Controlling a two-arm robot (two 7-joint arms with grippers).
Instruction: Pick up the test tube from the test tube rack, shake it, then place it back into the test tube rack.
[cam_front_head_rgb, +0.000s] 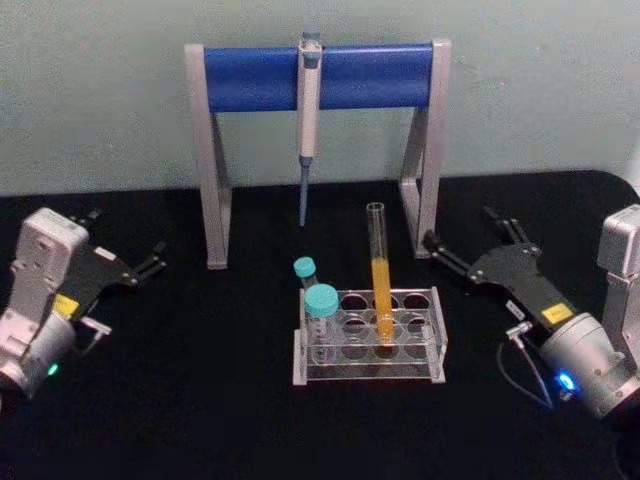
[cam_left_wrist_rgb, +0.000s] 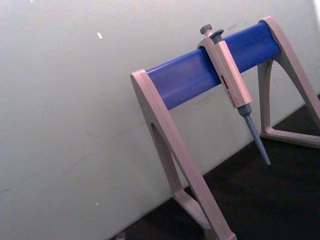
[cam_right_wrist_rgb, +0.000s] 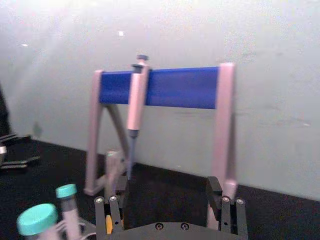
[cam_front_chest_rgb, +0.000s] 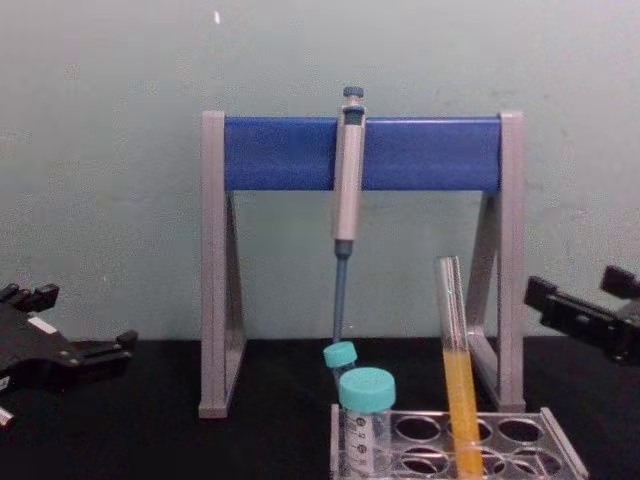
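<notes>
A: Where is the test tube (cam_front_head_rgb: 380, 270) seen?
B: Seated in the test tube rack (cam_front_head_rgb: 368, 336), slightly tilted; two teal-capped vials (cam_front_head_rgb: 320, 318) held at the rack's left end. Pipette stand (cam_front_head_rgb: 318, 140) placed behind, pipette (cam_front_head_rgb: 308, 110) hung on it.
A: Claws?
B: Left claw (cam_front_head_rgb: 150, 262) and right claw (cam_front_head_rgb: 470, 250) spread, nothing gripped, parked well apart on either side. Black tabletop (cam_front_head_rgb: 200, 400), pale wall behind

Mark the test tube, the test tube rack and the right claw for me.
long clear glass test tube with orange-yellow liquid (cam_front_head_rgb: 381, 285), head view, on the liquid-filled lower part
low clear plastic test tube rack (cam_front_head_rgb: 437, 345), head view, on its right end wall
black right claw (cam_front_head_rgb: 463, 243), head view, midway between its open fingertips
</notes>
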